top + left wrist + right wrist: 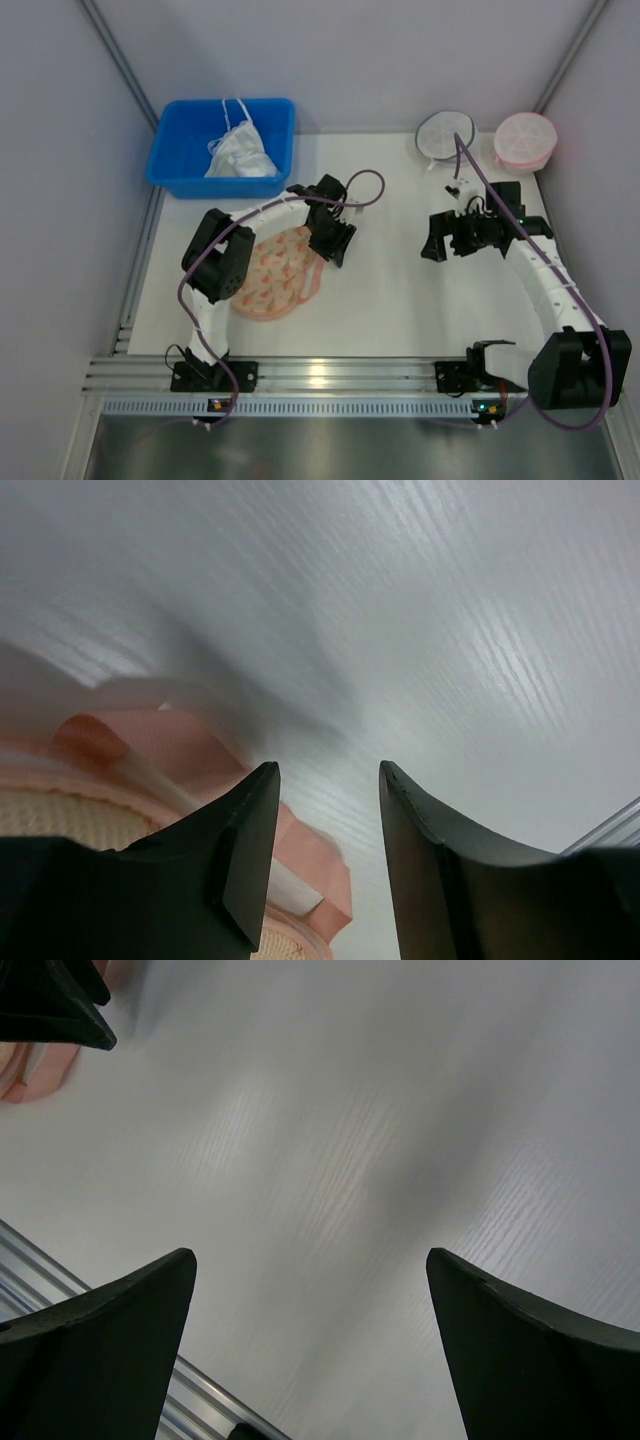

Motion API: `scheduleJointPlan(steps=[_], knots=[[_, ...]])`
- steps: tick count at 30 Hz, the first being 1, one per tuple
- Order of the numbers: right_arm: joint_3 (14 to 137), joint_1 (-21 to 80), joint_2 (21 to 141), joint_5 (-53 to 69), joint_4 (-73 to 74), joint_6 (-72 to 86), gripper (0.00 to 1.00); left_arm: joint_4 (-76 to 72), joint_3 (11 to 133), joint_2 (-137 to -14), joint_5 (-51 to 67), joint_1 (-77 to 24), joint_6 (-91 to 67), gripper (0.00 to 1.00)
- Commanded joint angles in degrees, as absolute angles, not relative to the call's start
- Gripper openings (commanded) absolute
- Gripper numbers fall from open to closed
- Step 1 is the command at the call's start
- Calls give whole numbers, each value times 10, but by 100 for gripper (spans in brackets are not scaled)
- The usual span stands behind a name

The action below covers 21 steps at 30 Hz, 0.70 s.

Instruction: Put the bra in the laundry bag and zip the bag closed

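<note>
L tool [335,248] part-open by laundry bag [272,278] rim.

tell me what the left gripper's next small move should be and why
Probably shift the left gripper slightly toward the laundry bag and pinch its pink zipper rim. The jaws stand part-open over the table, holding nothing, with the rim just beside one finger; the zipper's state is unclear.

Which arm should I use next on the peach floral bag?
Left. Its gripper hangs at the laundry bag's far right edge, and the bag's pink edge lies right beside its fingers in the wrist view. The right gripper stands open over bare table, well apart from the bag.
</note>
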<state>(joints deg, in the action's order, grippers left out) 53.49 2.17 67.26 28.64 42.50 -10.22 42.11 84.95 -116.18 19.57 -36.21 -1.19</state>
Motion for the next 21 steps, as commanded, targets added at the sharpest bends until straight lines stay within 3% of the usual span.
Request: scheduleJointPlan(steps=[1, 6, 10, 21], knots=[[539, 13, 669, 307, 412, -94, 99, 414, 839, -1073, 130, -360, -41, 51], [531, 12, 664, 308, 405, -93, 99, 421, 753, -965, 6, -363, -31, 63], [536, 12, 671, 313, 403, -91, 99, 423, 675, -923, -41, -363, -26, 65], [548, 12, 686, 308, 395, -85, 99, 414, 662, -977, -6, -370, -17, 49]])
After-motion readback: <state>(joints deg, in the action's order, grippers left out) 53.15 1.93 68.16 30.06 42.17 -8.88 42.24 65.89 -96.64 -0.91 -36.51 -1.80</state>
